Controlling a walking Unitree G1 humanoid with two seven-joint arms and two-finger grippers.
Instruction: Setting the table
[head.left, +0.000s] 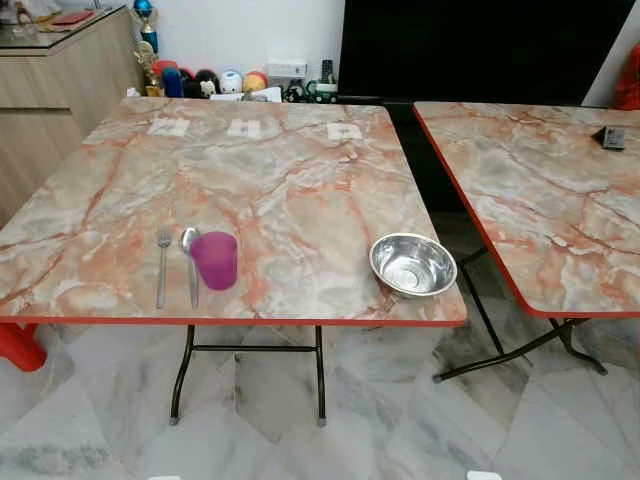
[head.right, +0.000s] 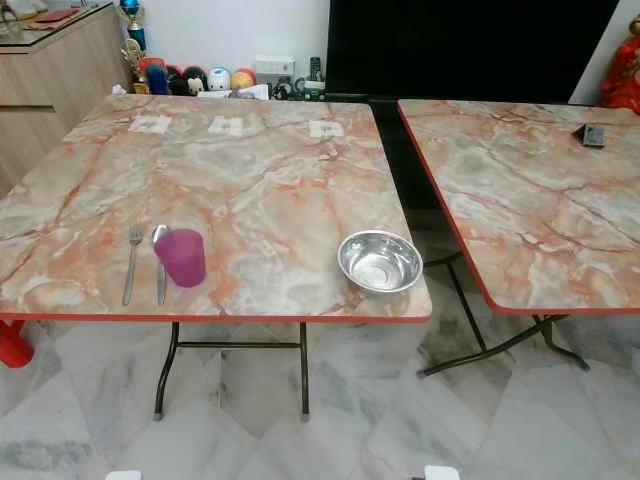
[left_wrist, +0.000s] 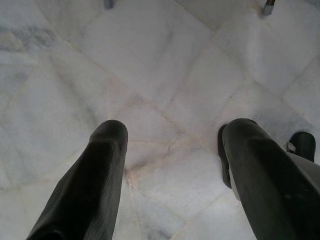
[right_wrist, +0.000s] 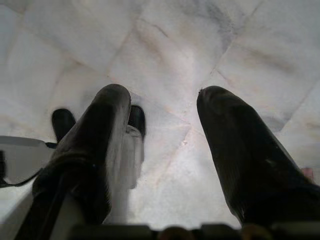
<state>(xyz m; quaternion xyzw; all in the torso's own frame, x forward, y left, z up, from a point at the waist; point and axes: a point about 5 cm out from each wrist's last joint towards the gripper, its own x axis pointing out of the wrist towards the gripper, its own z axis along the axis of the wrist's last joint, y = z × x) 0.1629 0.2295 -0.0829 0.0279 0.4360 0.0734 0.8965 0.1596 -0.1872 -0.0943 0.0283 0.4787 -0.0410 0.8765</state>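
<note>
fork (head.left: 162, 264), spoon (head.left: 190, 262), purple cup (head.left: 215, 260) beside steel bowl (head.left: 413, 264).

Lower left of the frame: a fork (head.left: 162, 265), spoon (head.left: 190, 262) and purple cup (head.left: 215, 259) sit together on the marble table (head.left: 270, 170); a steel bowl (head.left: 413, 264) rests lower right.

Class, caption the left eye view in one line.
Fork, spoon, purple cup and steel bowl along the marble table's near edge.
</note>
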